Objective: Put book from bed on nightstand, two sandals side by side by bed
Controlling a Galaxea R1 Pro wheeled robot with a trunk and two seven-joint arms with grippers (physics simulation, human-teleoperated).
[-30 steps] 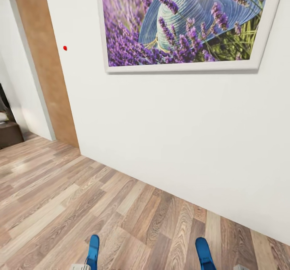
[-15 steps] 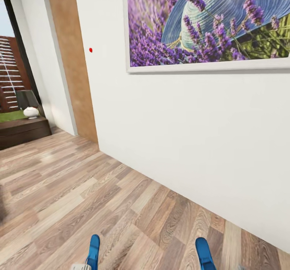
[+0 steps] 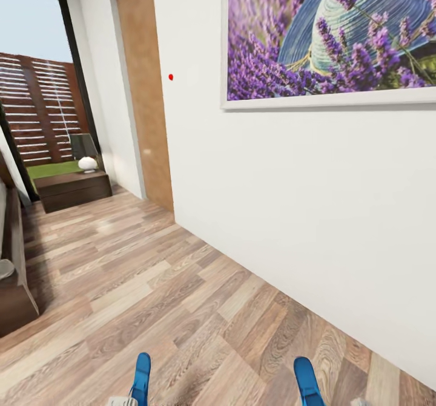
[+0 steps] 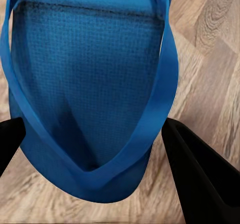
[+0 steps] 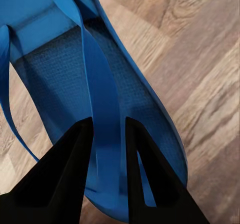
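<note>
I hold two bright blue sandals above the wood floor. In the left wrist view my left gripper [image 4: 94, 124] is shut across the first sandal [image 4: 90, 83], one black finger [image 4: 200, 174] on each side of its toe end. My right gripper [image 5: 108, 121] is shut on a strap of the second sandal [image 5: 65, 78]. Both sandals poke up at the head view's lower edge, the left sandal [image 3: 141, 377] and the right sandal [image 3: 307, 382]. A dark-brown nightstand [image 3: 72, 189] stands far left by the window. A corner of the bed [image 3: 15, 297] shows at the left edge. The book is hidden.
A white wall [image 3: 315, 212] with a framed lavender picture [image 3: 339, 31] runs close along my right. A wooden door [image 3: 145, 91] lies beyond it. A small white lamp [image 3: 88, 164] sits on the nightstand. Plank floor [image 3: 151, 285] stretches ahead to the left.
The camera has swung left: the picture and door slid right, and the window, fence, nightstand and bed corner came into view. Both sandals keep their place at the lower edge.
</note>
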